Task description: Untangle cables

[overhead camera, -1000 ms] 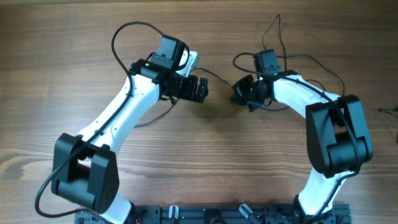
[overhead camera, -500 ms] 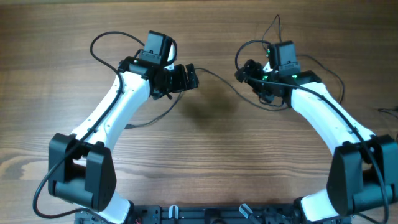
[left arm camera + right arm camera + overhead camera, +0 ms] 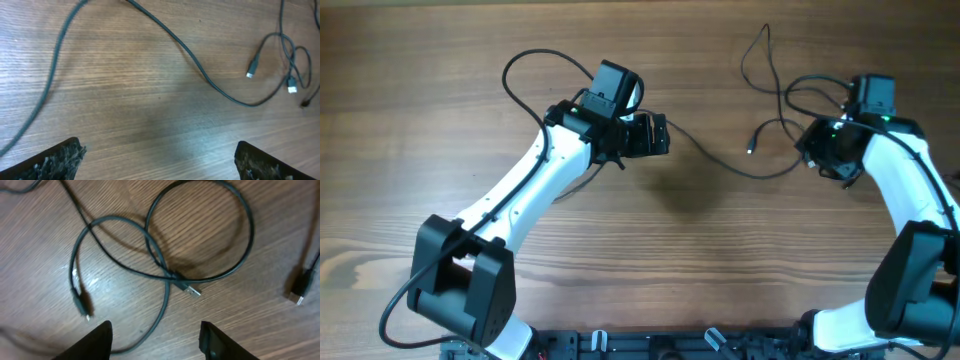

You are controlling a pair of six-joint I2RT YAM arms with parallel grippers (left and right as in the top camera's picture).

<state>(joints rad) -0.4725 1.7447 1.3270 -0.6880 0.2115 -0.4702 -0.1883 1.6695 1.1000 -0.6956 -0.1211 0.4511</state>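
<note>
Thin black cables lie loose on the wooden table. In the overhead view one cable (image 3: 720, 160) runs from beside my left gripper (image 3: 658, 134) in a curve toward my right gripper (image 3: 817, 150), and a plug end (image 3: 752, 150) lies between them. The left wrist view shows that cable (image 3: 190, 52) and three plugs (image 3: 251, 70) ahead of the open left gripper (image 3: 157, 146), which holds nothing. In the right wrist view a looped cable (image 3: 240, 215) crosses another cable (image 3: 167, 297) just ahead of the open right gripper (image 3: 156, 326). Its fingers (image 3: 87, 342) touch no cable.
Another thin cable (image 3: 760, 50) snakes toward the table's far edge. A thicker black wire (image 3: 525, 65) arches off the left arm. A further plug (image 3: 297, 292) lies at the right of the right wrist view. The arms' bases stand at the near edge.
My right gripper has opened and swung right, away from the middle. The cables now lie spread on the table. My left gripper moved left, then back right, and stayed open.
</note>
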